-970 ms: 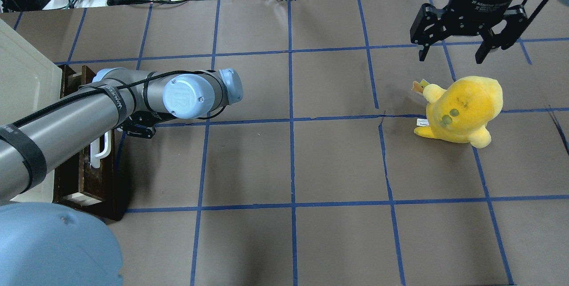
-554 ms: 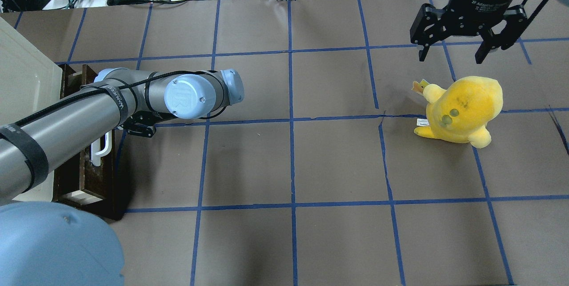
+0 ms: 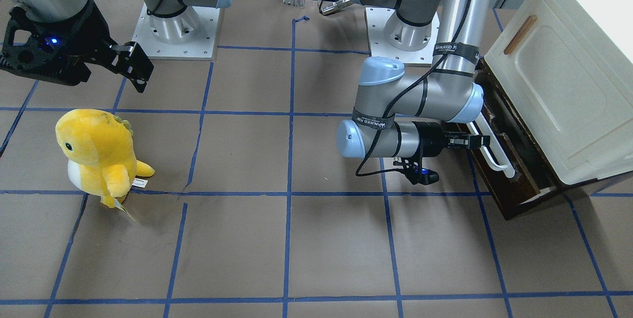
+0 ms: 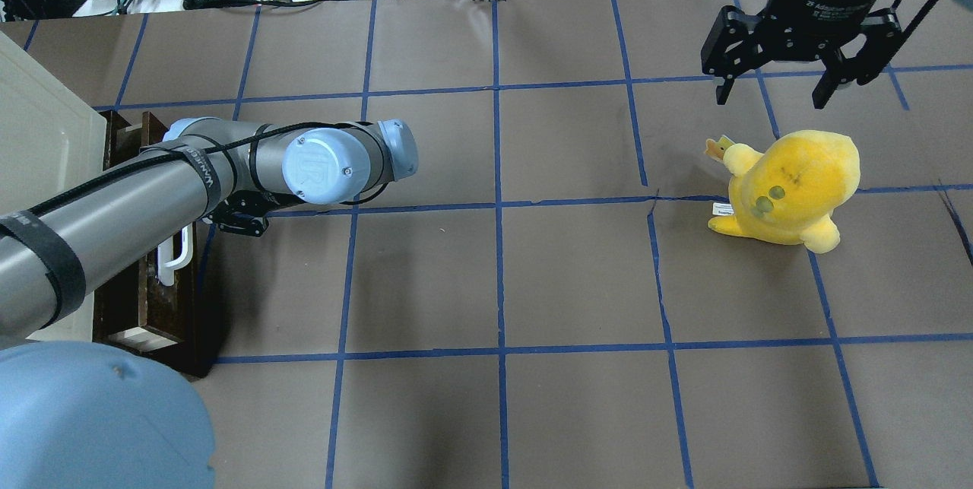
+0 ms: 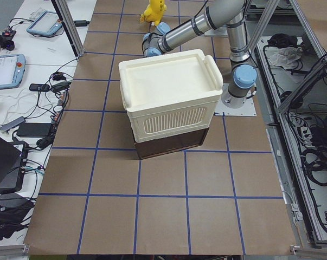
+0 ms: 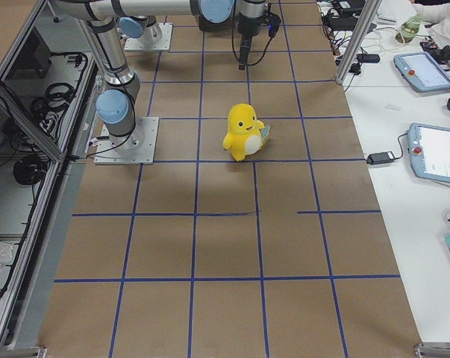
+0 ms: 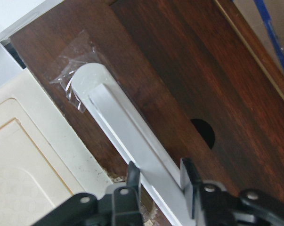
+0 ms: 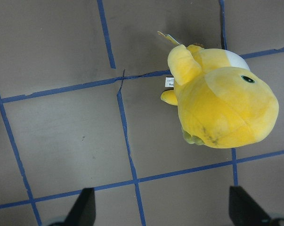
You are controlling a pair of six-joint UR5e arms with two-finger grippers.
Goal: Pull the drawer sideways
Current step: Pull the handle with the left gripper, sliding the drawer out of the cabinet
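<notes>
"Brown-papered bench (image 3: 321, 159): where's your drawer (image 3: 519, 194)?"

"Partly out under the cream cabinet (image 3: 559, 85). Your left end effector (image 7: 160, 181) clamps its white handle (image 7: 118, 117); your right end effector (image 4: 769, 103) hangs wide. You're mid-pull, I judge. Next, draw straight sideways."

The overhead view looks down on the table (image 4: 532, 284) from behind the robot; the front-facing view faces it. Both share the yellow plush toy (image 4: 790, 185). The left wrist camera sits close to the drawer (image 7: 189, 70).
</notes>
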